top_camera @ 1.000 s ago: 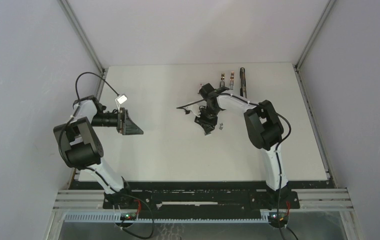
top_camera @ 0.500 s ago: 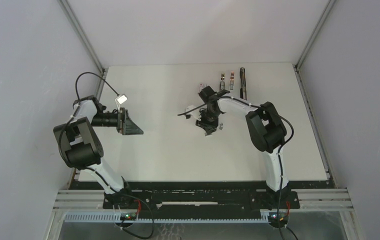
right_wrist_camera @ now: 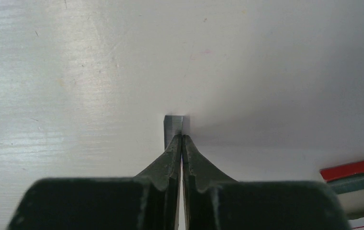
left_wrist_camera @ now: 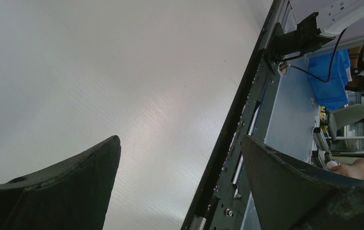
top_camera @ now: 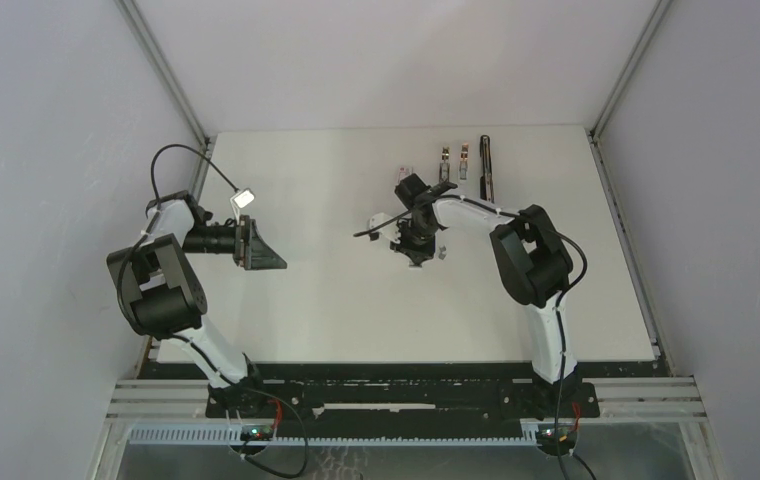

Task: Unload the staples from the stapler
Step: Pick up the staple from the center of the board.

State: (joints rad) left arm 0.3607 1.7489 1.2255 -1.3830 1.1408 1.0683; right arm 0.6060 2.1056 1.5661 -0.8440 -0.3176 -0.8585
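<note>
- The right claw [right_wrist_camera: 181, 136] is closed. Its tips pinch a short grey strip of staples [right_wrist_camera: 173, 123].
- That strip rests on the white surface [top_camera: 336, 310], around the middle and slightly towards the near side.
- The stapler [top_camera: 486, 166] is slim and black and lies flat at the far edge, apart from the right claw. Whether any staples sit inside it cannot be told.
- Two slim grey pieces [top_camera: 445, 160] lie just left of the stapler. They are too small to identify.
- A small box [right_wrist_camera: 357, 175] with red, green and white edges lies near the right claw. What it contains is hidden.
- The left claw [left_wrist_camera: 181, 143] is spread wide and holds nothing. It hangs over the left side of the surface, well apart from everything else.
</note>
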